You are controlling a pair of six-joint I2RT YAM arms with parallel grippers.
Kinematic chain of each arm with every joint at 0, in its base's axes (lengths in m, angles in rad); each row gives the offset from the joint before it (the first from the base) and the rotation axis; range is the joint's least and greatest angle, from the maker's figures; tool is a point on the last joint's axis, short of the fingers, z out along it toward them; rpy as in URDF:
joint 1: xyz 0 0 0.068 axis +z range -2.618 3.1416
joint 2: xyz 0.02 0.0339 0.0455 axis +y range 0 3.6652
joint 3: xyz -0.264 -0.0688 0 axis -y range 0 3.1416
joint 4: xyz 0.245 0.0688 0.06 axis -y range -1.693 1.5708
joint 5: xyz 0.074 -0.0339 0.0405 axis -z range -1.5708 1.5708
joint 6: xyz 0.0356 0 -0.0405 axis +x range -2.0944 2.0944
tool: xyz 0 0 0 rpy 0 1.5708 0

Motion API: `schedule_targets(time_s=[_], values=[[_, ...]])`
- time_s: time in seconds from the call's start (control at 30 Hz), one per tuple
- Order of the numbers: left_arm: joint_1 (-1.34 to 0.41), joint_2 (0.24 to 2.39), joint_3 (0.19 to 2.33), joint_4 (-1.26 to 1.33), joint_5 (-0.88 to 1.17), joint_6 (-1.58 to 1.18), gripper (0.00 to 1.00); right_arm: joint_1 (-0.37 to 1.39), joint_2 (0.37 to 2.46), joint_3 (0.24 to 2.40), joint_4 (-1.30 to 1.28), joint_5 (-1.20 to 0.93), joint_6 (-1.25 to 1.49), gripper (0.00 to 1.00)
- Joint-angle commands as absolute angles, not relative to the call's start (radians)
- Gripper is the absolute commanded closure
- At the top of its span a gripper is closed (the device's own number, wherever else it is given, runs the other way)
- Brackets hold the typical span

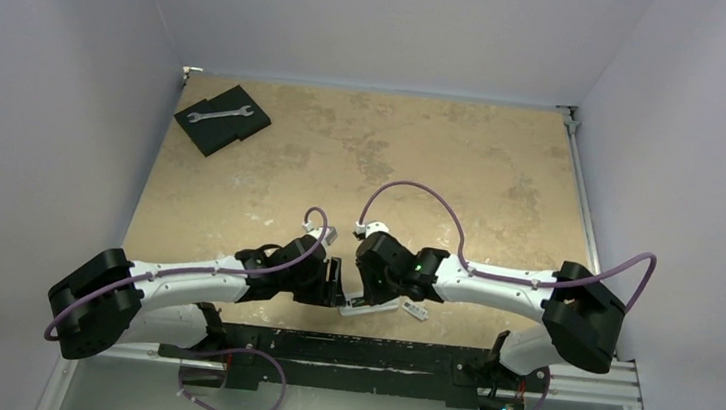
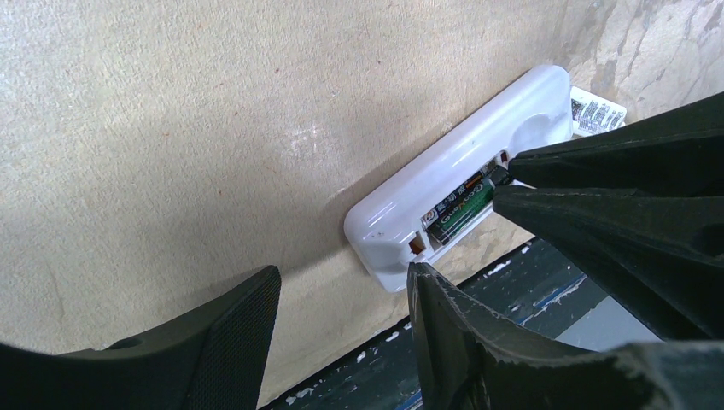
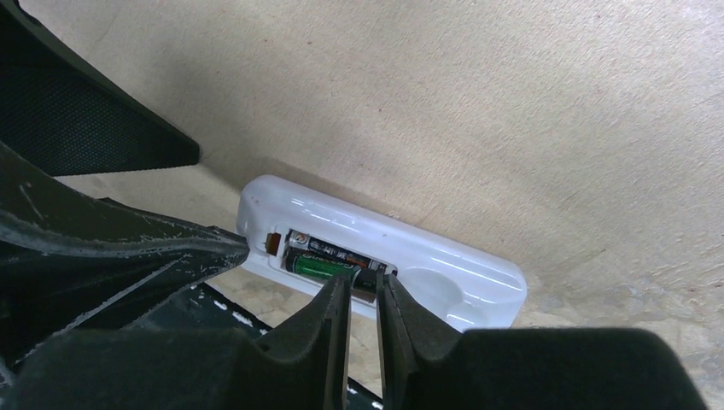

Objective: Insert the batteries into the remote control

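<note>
The remote control (image 3: 444,269) is touched endwise by the open left jaws at the desk's (image 1: 394,158) near edge; the nearly closed right jaws are set at the batteries (image 3: 329,256), grip unclear.

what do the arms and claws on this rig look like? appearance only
Left arm and right arm: white links, black joint housings, purple cable looped along each. Left claw and right claw: matte black tapered fingers, scuffed edges.

The white remote (image 3: 444,265) lies back-up along the near edge of the table (image 3: 512,102), bay open. Two dark batteries (image 3: 329,256) lie side by side inside, one green-labelled.
</note>
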State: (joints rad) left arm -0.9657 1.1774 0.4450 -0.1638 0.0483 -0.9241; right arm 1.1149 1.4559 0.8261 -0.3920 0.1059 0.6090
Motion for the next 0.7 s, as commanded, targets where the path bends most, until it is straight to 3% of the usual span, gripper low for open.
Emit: schedule_targets(time_s=[0.0, 0.43, 0.67], values=[[-0.973, 1.169, 0.437, -0.149, 0.041, -0.916, 0.44, 1.127, 1.435, 0.82, -0.412, 0.077, 0.6, 0.77], [-0.973, 1.162, 0.432, -0.144, 0.042, -0.915, 0.44, 1.14, 1.371, 0.805, -0.477, 0.099, 0.621, 0.81], [-0.973, 1.15, 0.428, -0.149, 0.039, -0.916, 0.44, 1.141, 1.36, 0.844, -0.482, 0.112, 0.62, 0.75]])
